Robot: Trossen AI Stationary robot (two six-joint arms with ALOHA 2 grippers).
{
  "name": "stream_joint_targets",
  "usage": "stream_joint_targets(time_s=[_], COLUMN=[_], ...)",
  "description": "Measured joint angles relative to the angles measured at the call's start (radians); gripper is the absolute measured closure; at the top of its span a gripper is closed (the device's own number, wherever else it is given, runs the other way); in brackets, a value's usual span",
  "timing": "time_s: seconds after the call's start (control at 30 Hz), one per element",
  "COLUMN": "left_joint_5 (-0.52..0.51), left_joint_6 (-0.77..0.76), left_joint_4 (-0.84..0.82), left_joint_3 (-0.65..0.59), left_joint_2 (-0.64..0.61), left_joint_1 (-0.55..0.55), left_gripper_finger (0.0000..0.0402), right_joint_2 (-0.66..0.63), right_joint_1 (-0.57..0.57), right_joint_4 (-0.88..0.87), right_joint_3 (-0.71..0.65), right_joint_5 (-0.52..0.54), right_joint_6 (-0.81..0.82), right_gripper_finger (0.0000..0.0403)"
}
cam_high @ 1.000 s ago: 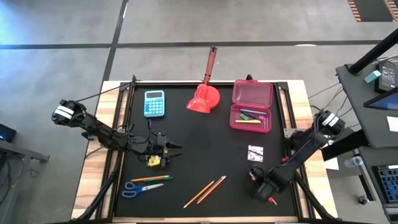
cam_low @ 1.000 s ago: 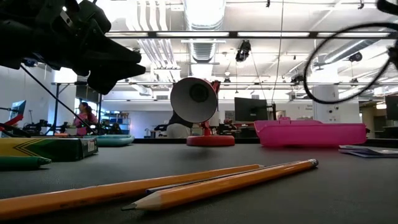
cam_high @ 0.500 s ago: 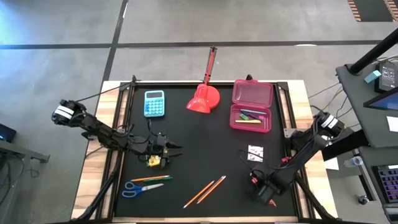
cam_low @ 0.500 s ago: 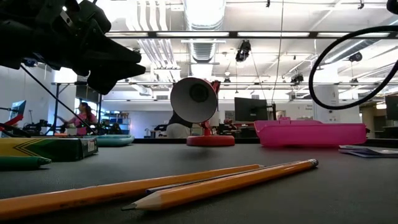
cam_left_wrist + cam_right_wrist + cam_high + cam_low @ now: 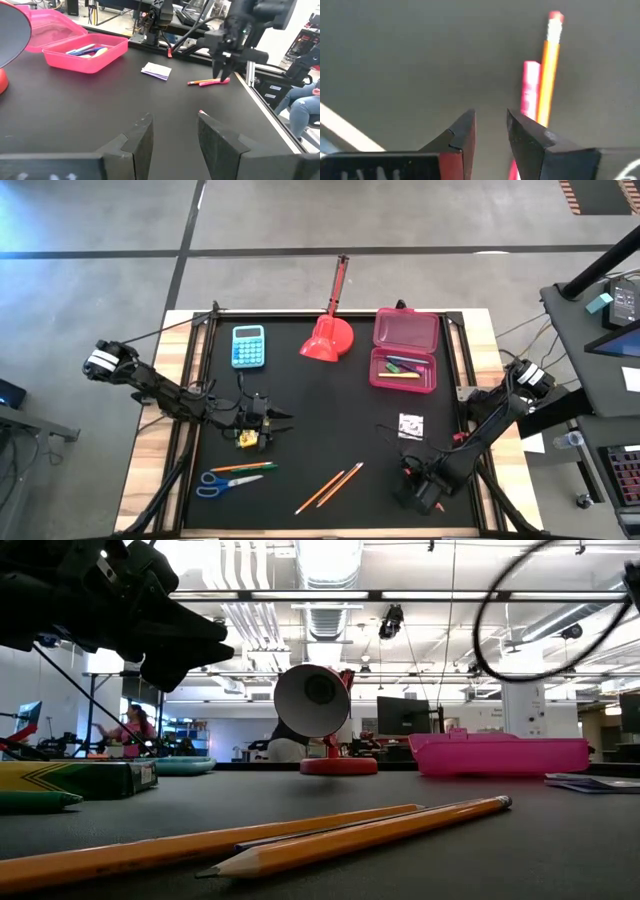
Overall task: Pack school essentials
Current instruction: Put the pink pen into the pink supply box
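Right gripper (image 5: 490, 132) hovers low over the black table mat (image 5: 395, 60), fingers a narrow gap apart, holding nothing. Thin orange pencil (image 5: 547, 85) and pink pen (image 5: 529, 90) lie side by side just beyond and beside its tips, untouched. Left gripper (image 5: 172, 132), open w/ nothing held, waits above the yellow-green crayon box (image 5: 247, 440).

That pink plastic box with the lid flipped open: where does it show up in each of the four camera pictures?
High view: the pink box sits toward the table's far right, beside the red lamp.
Low view: the box is right of centre, seen side-on, the lamp to its left.
Left wrist view: the box is at upper left, pens inside.
Right wrist view: not in it.
Shared landmark: the red lamp, in both high and low views.
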Motion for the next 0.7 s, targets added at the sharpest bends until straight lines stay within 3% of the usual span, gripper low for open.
stream_joint_targets(time_s=[0.23, 0.7], left_joint_5=[0.000, 0.000], left_joint_6=[0.000, 0.000], left_joint_4=[-0.001, -0.001], left_joint_3=[0.000, -0.001], left_joint_2=[0.000, 0.000], left_joint_1=[0.000, 0.000], left_gripper_finger=[0.0268, 0.0268], right_joint_2=[0.063, 0.144], right_joint_1=[0.000, 0.000], right_joint_4=[-0.110, -0.106], right_joint_3=[0.040, 0.052], right_joint_5=[0.013, -0.039], right_joint_6=[-0.016, -0.060], right_gripper_finger=[0.0301, 0.0305])
